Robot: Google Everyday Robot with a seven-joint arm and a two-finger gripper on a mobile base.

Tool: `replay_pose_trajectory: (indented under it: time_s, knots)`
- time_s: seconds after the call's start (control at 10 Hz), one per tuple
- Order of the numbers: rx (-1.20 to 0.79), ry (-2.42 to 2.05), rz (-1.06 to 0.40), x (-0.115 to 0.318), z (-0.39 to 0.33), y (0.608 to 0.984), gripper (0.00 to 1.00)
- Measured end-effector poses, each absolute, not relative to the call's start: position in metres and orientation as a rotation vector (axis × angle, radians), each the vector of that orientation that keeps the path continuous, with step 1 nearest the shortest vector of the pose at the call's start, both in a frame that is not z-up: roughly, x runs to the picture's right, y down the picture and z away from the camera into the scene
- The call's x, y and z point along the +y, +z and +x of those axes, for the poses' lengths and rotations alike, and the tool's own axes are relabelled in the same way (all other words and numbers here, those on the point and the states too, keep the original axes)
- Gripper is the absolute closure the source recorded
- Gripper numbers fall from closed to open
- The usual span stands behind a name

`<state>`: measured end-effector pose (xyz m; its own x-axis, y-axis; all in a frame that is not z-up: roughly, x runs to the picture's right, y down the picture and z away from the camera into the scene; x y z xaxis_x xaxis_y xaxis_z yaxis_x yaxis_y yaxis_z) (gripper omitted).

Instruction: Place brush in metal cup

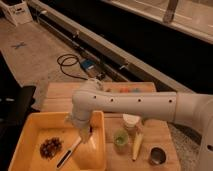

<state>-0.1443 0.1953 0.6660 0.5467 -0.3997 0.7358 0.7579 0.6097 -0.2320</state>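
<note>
Lying diagonally, brush (71, 151), dark end lower-left, seemingly beneath hand (86, 134).

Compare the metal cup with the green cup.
The metal cup is shiny silver, dark inside; the green cup is translucent green. The metal cup stands farther from the yellow bin than the green cup. Both stand upright. The gripper hangs in the bin over the brush.

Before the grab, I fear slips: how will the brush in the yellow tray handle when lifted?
The brush likely stays stiff: its handle lies straight in the tray. Long and thin, it may tilt if held near one end, where the gripper hovers.
</note>
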Motion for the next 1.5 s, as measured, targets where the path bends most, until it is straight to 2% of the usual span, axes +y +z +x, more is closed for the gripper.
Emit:
replay_pose_trajectory:
  time_s: [0.4, 0.7, 1.5]
  knots:
    - [-0.712, -0.729, -0.578, 0.198, -0.149, 0.674, 0.2]
    - [-0.724, -0.697, -0.617, 0.217, -0.145, 0.709, 0.2]
    - [-0.667, -0.672, -0.766, 0.256, -0.152, 0.761, 0.2]
